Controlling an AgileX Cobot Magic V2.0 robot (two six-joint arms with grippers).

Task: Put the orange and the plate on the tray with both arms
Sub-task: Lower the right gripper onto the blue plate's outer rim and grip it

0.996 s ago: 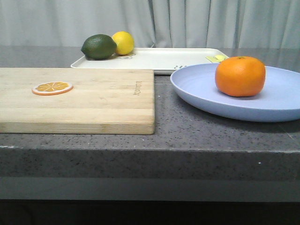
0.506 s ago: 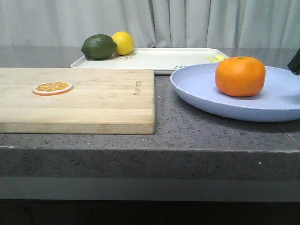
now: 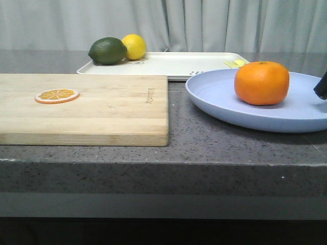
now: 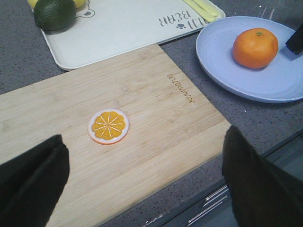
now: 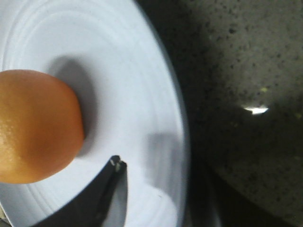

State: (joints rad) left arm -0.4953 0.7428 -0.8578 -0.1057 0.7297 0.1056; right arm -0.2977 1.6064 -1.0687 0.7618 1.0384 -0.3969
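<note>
Starting at the left, our left gripper [image 4: 142,184] hangs above the light wooden cutting board [image 3: 102,107], its two black fingers [image 4: 31,182] spread wide with nothing between them; under it lies only the thin flat orange slice [image 3: 56,95], which is not our concern. Behind the board, the flat cream-white rectangular tray [image 3: 173,64] sits farther back on the speckled grey bench [image 3: 204,148], with a dark green lime [image 3: 107,50] and a yellow lemon [image 3: 134,46] at its far left corner. To the right of the board and in front of the tray rests the large pale lavender-blue round plate [image 3: 219,102], and the whole bright-orange fruit [image 3: 261,82] stands on it, not yet on the tray. At the far right edge our right gripper [image 3: 322,86] shows just as a black tip over the plate's right side, and we cannot tell how wide it stands. The orange lies just to the left of that tip, so we judge the right arm far nearer to it, and to the plate's rim, than the left.
</note>
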